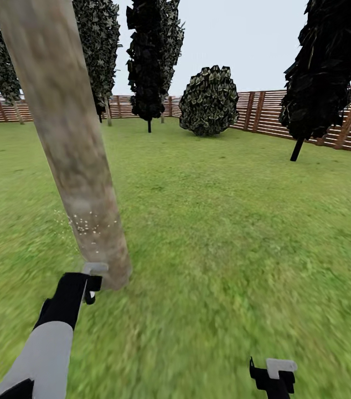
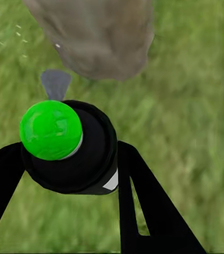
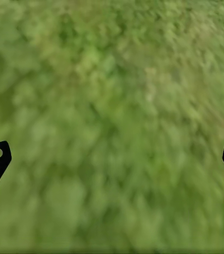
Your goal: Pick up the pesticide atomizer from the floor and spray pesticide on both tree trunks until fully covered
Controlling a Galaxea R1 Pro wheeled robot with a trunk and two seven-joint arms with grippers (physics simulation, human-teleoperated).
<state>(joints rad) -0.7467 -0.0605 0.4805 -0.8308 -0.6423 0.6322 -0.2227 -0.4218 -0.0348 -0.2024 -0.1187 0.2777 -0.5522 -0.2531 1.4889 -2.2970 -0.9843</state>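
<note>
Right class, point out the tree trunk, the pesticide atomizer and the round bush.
tree trunk (image 1: 67,138), head view, mid bark.
pesticide atomizer (image 2: 51,129), left wrist view, green top.
round bush (image 1: 208,101), head view, middle of the foliage.

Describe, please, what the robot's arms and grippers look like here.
The left arm has a pale grey sleeve, black toward the wrist. The left gripper is black with a light grey piece on top; its fingers are flat, black and tapered, one slotted. The right gripper is likewise black with a grey piece.
</note>
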